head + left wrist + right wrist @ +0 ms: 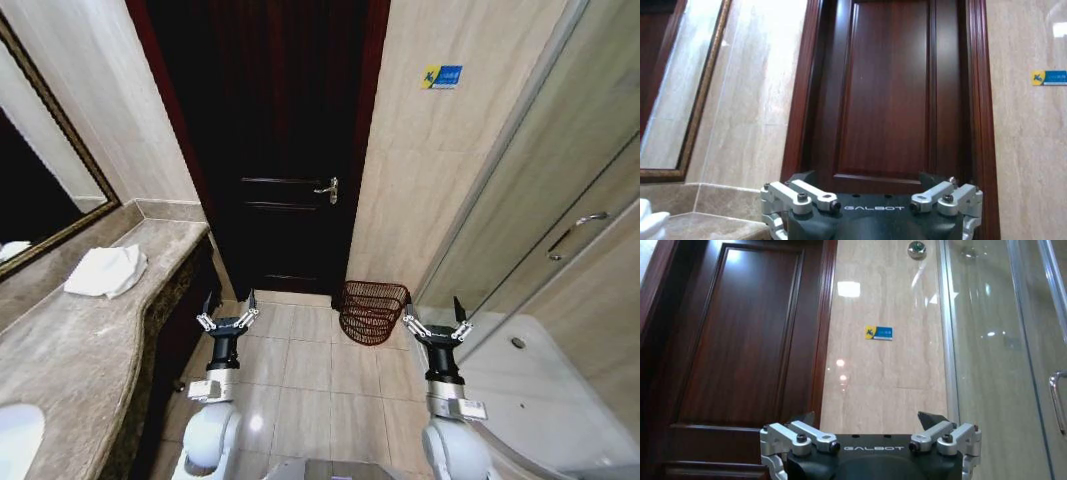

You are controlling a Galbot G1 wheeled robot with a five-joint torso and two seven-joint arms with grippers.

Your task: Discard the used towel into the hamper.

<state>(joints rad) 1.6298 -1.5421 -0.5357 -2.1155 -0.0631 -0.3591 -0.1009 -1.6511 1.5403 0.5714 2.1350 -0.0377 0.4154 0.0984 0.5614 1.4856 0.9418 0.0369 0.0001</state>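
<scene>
The used towel (pixel 107 270) is a crumpled white cloth lying on the marble counter (pixel 70 350) at my left. A corner of the towel (pixel 649 223) also shows in the left wrist view. On the tiled floor, against the wall right of the door, stands the hamper (pixel 372 310), a dark red wire basket. My left gripper (pixel 228 308) (pixel 868 177) is held upright and open over the floor beside the counter, empty. The right gripper (pixel 433 315) (pixel 868 417) is also upright, open and empty, just right of the hamper.
A dark wooden door (pixel 275 150) with a lever handle (pixel 328 188) is straight ahead, closed. A framed mirror (pixel 40 190) hangs above the counter, with a sink (pixel 18 435) at its near end. A glass shower enclosure (pixel 560 200) and its white tray (pixel 540 390) take up the right.
</scene>
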